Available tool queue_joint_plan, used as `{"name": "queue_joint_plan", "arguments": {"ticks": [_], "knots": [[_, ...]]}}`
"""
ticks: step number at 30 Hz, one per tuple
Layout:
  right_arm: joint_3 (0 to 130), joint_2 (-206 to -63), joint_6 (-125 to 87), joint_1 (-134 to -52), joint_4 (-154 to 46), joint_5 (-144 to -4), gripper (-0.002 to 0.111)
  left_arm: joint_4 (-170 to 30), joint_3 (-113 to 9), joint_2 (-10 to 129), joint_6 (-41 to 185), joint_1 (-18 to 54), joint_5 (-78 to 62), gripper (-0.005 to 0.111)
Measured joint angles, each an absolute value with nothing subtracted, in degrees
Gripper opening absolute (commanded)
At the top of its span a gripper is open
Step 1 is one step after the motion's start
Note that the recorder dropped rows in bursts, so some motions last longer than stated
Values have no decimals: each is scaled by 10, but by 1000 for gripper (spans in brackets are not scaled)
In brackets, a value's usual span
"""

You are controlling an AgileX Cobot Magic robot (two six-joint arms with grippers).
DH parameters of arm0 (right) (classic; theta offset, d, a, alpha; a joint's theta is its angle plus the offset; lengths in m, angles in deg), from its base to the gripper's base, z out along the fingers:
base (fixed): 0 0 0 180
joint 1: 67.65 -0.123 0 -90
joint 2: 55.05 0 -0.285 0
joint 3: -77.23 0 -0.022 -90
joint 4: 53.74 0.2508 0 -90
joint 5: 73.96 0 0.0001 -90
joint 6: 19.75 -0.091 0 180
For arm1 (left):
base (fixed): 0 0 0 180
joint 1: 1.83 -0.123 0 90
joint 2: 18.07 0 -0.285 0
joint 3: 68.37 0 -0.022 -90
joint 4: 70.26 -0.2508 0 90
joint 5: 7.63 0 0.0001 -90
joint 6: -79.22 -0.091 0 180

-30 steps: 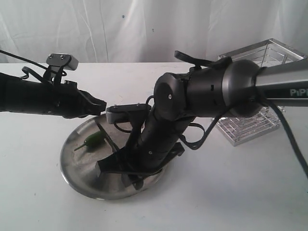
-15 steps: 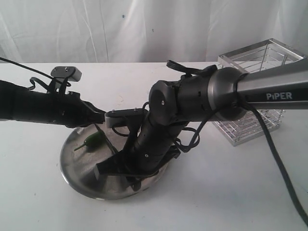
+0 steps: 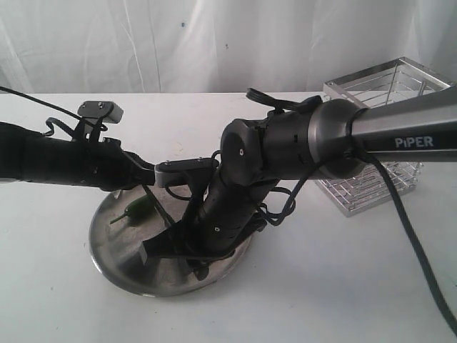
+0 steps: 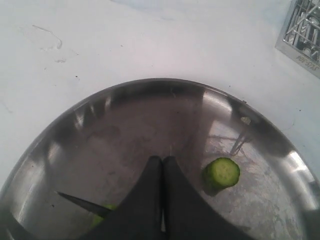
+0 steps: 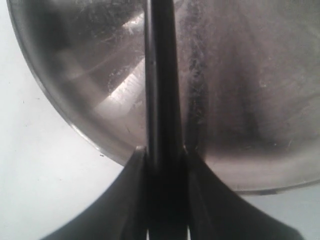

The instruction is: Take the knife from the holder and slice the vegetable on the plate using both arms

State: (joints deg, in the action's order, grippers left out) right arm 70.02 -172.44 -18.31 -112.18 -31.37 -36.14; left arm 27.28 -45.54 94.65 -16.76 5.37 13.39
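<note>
The steel plate [image 3: 107, 264] lies at the table's front left. On it rests the dark green vegetable [image 3: 136, 209], and a cut round slice [image 4: 221, 172] lies apart on the plate [image 4: 130, 125]. My left gripper [image 3: 146, 175] hovers just over the vegetable, its fingertips [image 4: 163, 160] pressed together with nothing between them; a green piece [image 4: 102, 216] shows partly under them. My right gripper [image 5: 162, 150] is shut on the knife [image 5: 161, 75]. The blade [image 3: 156, 205] slants across the plate beside the vegetable, and its tip [image 4: 80, 201] shows near the green piece.
The chrome wire holder [image 3: 378, 143] stands at the right rear of the white table; its corner [image 4: 302, 30] shows in the left wrist view. The bulky right arm [image 3: 285, 150] reaches across the middle and hides the plate's right side.
The right arm has stayed over the plate with the knife. The left arm has sunk a little over the vegetable. Both grips are unchanged.
</note>
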Motion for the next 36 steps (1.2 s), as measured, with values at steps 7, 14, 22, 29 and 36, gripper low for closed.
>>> {"name": "queue_joint_plan", "arguments": {"ticks": [7,14,22,29,36], "knots": [[700,-1724,-183,-1122,-315,-367,0,275,-455,947,-178,54,134,0],[700,-1731,-191,-1122,-319,-375,0,275,-455,947,-190,54,134,0],[700,-1740,-198,-1122,-322,-376,0,275,-455,947,-191,54,134,0],[700,-1740,-202,-1122,-322,-377,0,284,-455,988,-193,54,138,0],[700,-1741,-202,-1122,-323,-368,0,285,-457,1007,-223,54,136,0]]}}
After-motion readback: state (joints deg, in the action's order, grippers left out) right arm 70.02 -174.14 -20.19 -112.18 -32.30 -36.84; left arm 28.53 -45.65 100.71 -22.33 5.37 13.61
